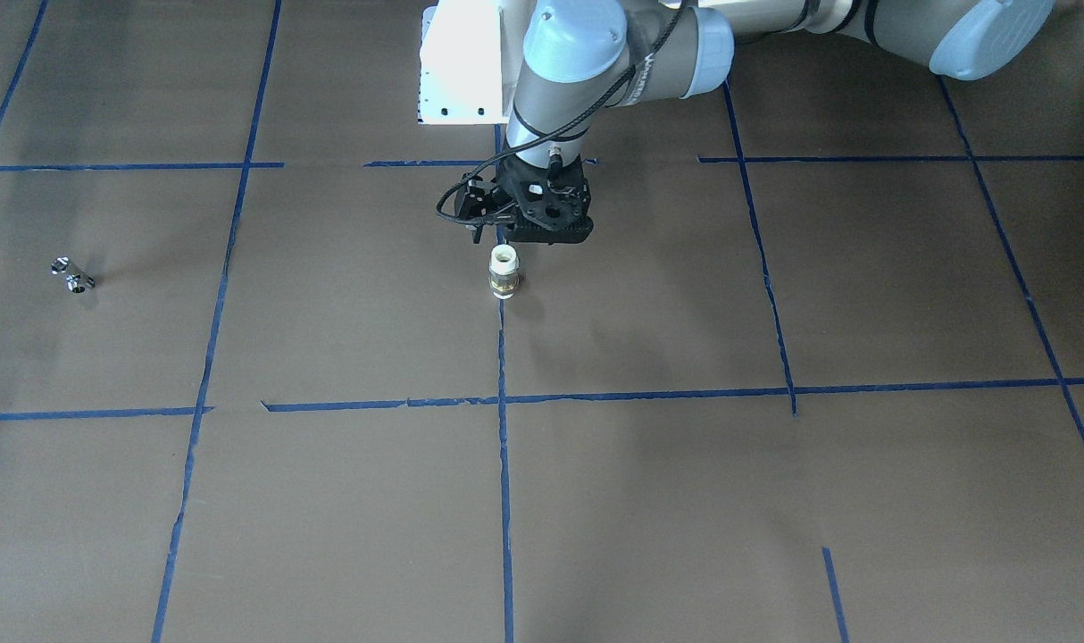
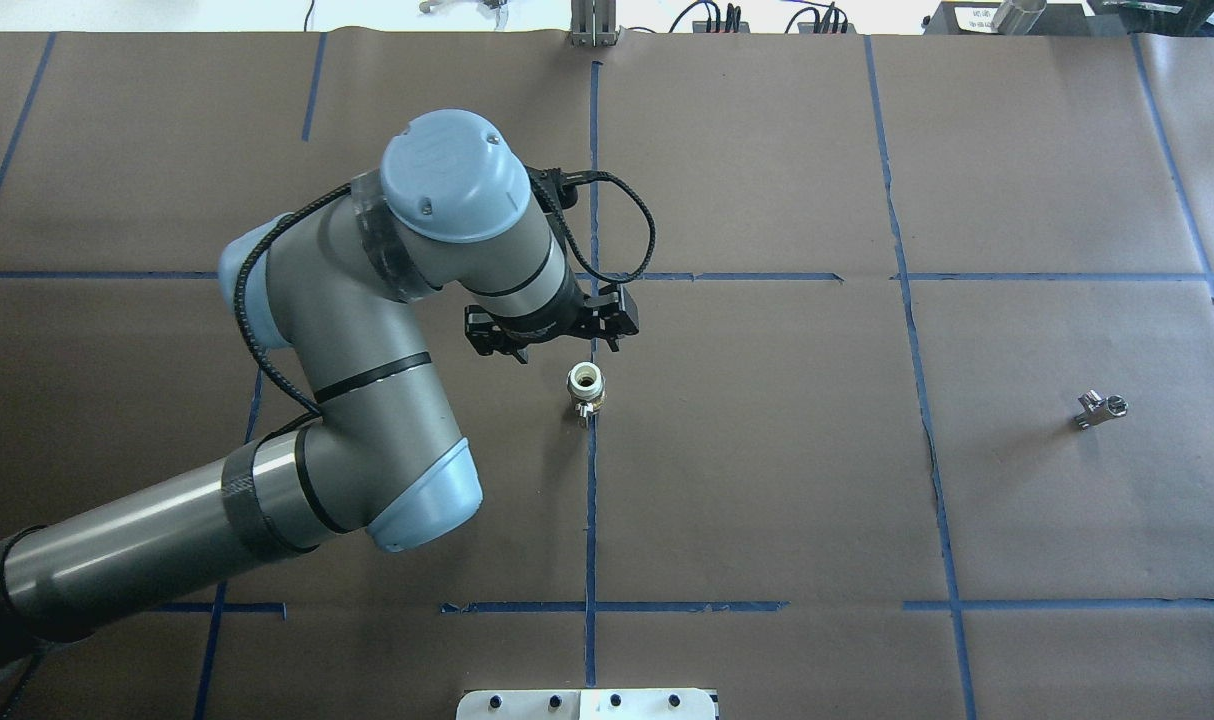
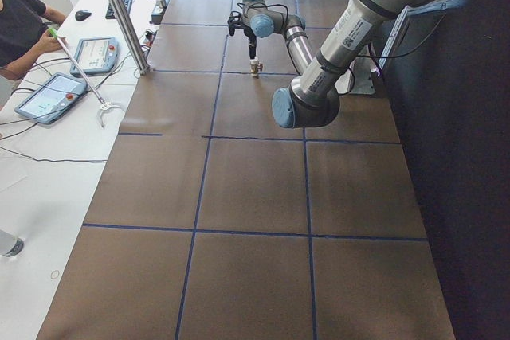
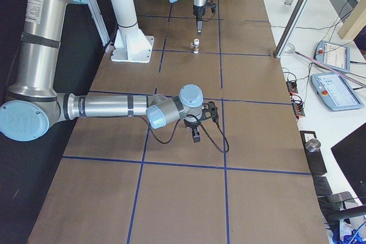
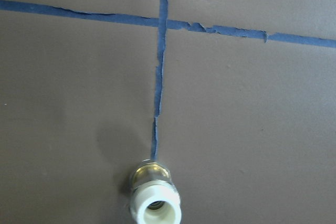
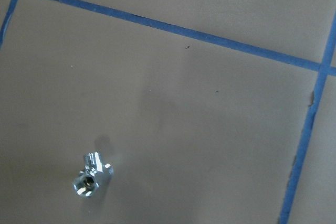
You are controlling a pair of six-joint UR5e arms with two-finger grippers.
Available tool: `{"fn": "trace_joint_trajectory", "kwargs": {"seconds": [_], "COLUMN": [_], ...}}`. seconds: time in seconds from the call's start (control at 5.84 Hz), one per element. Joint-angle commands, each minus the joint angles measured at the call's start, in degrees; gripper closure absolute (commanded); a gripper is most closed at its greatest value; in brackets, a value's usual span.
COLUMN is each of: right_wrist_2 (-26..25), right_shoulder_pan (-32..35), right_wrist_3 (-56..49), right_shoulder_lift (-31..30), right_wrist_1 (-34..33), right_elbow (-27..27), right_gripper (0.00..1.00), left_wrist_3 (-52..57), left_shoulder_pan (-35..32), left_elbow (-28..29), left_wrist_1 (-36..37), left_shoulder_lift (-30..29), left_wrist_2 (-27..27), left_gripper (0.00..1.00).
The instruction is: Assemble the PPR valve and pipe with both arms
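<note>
Hovering with left gripper (image 2: 552, 335) at 11 o'clock of upright PPR valve (image 2: 586, 385), holding nothing; fingers wide open. Next: moving away, leaving the valve standing.

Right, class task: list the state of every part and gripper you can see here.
white-and-brass cylindrical PPR valve: upright on brown table, unheld.
shiny chrome T-shaped pipe: lying on table, unheld.
left gripper: above valve, not touching; jaws wide open.
right gripper: over table, holding neither part; jaws unclear.
</note>
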Motion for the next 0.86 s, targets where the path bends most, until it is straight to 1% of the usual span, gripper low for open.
{"fn": "trace_joint_trajectory", "kwargs": {"seconds": [0.0, 0.17, 0.34, 0.51, 0.68], "right_wrist_2": [-1.9, -6.7, -9.5, -9.8, -10.2], "right_shoulder_pan": [-7.1, -13.8, -16.8, -17.5, -17.9], "right_wrist_3": [14.3, 23.0, 24.7, 24.5, 24.3], "right_shoulder_lift": [-0.1, 0.3, 0.2, -0.2, -0.1], "right_wrist_1": [6.5, 10.5, 12.1, 12.0, 12.0], "right_elbow": [0.1, 0.1, -0.1, -0.5, -1.2], "right_gripper": [0.01, 0.01, 0.01, 0.01, 0.06], "left_wrist_3": [0.0, 0.4, 0.4, 0.1, 0.0], "left_shoulder_pan": [-1.9, -1.9, -1.9, -1.9, -1.9], "left_elbow": [-4.0, -6.2, -6.8, -6.8, -7.1], "left_wrist_1": [-0.4, -0.5, -0.5, -0.5, -0.5], "left_shoulder_lift": [3.4, 6.4, 6.9, 7.0, 7.2], "left_wrist_2": [-0.1, -0.1, -0.1, 0.0, 0.0], "left_gripper": [0.00, 0.00, 0.00, 0.00, 0.00]}}
